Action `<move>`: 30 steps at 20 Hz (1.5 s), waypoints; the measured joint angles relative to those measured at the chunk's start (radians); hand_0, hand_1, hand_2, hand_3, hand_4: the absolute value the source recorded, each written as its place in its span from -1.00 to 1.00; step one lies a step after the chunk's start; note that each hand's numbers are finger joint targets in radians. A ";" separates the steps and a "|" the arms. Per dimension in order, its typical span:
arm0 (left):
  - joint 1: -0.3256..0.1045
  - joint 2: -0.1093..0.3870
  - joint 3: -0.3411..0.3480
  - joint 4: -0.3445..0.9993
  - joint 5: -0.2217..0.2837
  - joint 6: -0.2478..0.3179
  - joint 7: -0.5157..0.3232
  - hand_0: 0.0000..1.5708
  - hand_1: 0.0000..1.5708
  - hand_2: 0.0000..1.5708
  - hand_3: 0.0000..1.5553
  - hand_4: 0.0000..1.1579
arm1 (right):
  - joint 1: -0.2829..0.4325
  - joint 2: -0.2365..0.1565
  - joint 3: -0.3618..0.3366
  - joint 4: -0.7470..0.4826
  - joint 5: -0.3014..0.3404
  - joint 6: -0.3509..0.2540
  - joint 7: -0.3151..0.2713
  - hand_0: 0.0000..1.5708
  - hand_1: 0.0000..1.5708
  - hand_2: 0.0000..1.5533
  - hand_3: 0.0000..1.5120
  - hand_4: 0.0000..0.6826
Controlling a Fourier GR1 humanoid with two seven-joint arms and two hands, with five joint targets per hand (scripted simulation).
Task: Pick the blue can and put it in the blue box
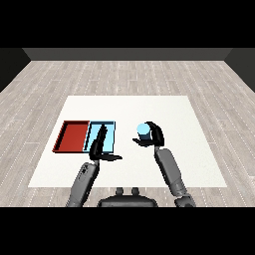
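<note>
The blue can (143, 130) stands upright on the white table, right of the two trays. My right hand (155, 135) is curled round it, fingers at its right and back, thumb under its left side. The light blue tray (110, 127) lies right of the red tray (72, 135), side by side. My left hand (98, 146) reaches over the light blue tray's lower part, fingers straight and pointing forward, thumb sticking out to the right, holding nothing.
The white table (164, 109) spreads beyond the trays and the can, with its front edge near my forearms. Grey plank floor surrounds it.
</note>
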State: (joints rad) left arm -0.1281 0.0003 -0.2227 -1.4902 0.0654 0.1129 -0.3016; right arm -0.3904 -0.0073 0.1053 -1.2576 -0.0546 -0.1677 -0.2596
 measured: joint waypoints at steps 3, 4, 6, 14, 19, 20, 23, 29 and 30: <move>-0.027 0.000 -0.017 0.029 0.016 0.009 -0.010 -1.00 -1.00 -1.00 -1.00 -1.00 | -0.019 -0.018 -0.016 -0.042 -0.004 0.018 0.060 0.84 0.84 0.89 0.83 0.65; -0.019 0.000 -0.029 0.001 0.015 0.014 0.012 -1.00 -1.00 -1.00 -1.00 -1.00 | -0.009 -0.015 -0.012 -0.054 0.002 0.019 0.064 0.84 0.84 0.89 0.83 0.66; -0.028 0.000 -0.049 0.027 0.026 0.025 -0.010 -1.00 -1.00 -1.00 -1.00 -1.00 | -0.028 -0.007 0.011 -0.045 0.002 -0.004 0.058 0.84 0.84 0.90 0.84 0.67; -0.114 0.000 -0.114 0.120 0.051 0.082 -0.015 -1.00 -1.00 -1.00 -1.00 -1.00 | -0.028 0.005 0.086 -0.051 -0.034 -0.043 0.031 0.84 0.84 0.88 0.81 0.61; -0.170 0.000 -0.135 0.173 0.082 0.112 0.001 -1.00 -1.00 -1.00 -1.00 -1.00 | -0.056 0.007 0.131 -0.022 -0.065 -0.071 0.023 0.82 0.82 0.88 0.81 0.64; -0.181 0.000 -0.142 0.194 0.096 0.117 -0.008 -1.00 -1.00 -1.00 -1.00 -1.00 | -0.073 0.007 0.137 -0.008 -0.072 -0.080 0.018 0.81 0.81 0.87 0.81 0.63; -0.204 0.000 -0.176 0.237 0.129 0.145 -0.020 -1.00 -1.00 -1.00 -1.00 -1.00 | -0.063 0.007 0.163 -0.024 -0.083 -0.091 0.027 0.84 0.84 0.89 0.83 0.64; -0.236 0.000 -0.220 0.311 0.191 0.177 -0.056 -1.00 -1.00 -1.00 -1.00 -1.00 | -0.078 0.007 0.191 -0.004 -0.115 -0.091 0.003 0.83 0.83 0.88 0.82 0.65; -0.253 0.000 -0.225 0.342 0.212 0.178 -0.072 -1.00 -1.00 -1.00 -1.00 -1.00 | -0.071 0.007 0.200 -0.012 -0.112 -0.098 0.006 0.83 0.83 0.89 0.82 0.64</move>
State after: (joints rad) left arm -0.3809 0.0000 -0.4481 -1.1479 0.2774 0.2904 -0.3732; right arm -0.4616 -0.0002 0.3056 -1.2694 -0.1668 -0.2660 -0.2537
